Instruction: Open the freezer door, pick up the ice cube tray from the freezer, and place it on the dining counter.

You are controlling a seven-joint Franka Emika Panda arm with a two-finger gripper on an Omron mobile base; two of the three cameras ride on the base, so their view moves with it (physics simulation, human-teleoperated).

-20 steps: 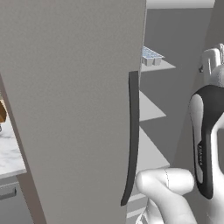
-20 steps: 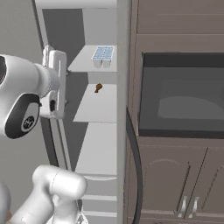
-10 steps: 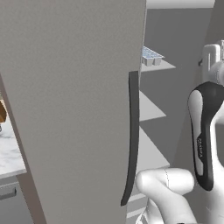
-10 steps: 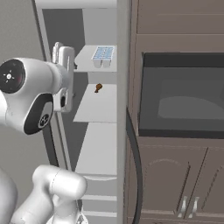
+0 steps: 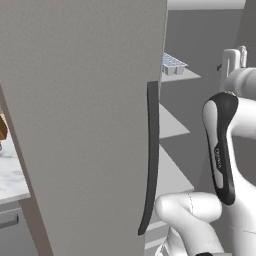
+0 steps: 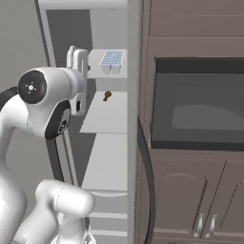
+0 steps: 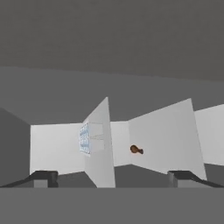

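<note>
The freezer door (image 6: pixel 135 71) stands swung open and shows edge-on, its dark curved handle (image 6: pixel 147 190) on the side toward the oven. The pale blue ice cube tray (image 6: pixel 112 58) (image 5: pixel 172 62) (image 7: pixel 84 138) rests on the upper freezer shelf (image 6: pixel 97 71). My gripper (image 6: pixel 78 53) (image 5: pixel 234 55) (image 7: pixel 113 178) hovers in front of the open compartment at the tray's height, well short of it. It is open with nothing between its fingers. The hand view is rolled, so the shelves appear upright there. The dining counter is out of view.
The twin grey door (image 5: pixel 85 125) stays shut to the left, with its dark handle (image 5: pixel 150 160). A small brown item (image 6: pixel 107 95) (image 7: pixel 136 150) lies on the shelf below the tray. A built-in oven (image 6: pixel 200 105) and brown cabinets (image 6: pixel 190 200) stand to the right. A marble worktop (image 5: pixel 10 175) lies at far left.
The hand has risen a little and moved toward the freezer opening, and the forearm has swung round. The gripper stayed open and the tray has not moved.
</note>
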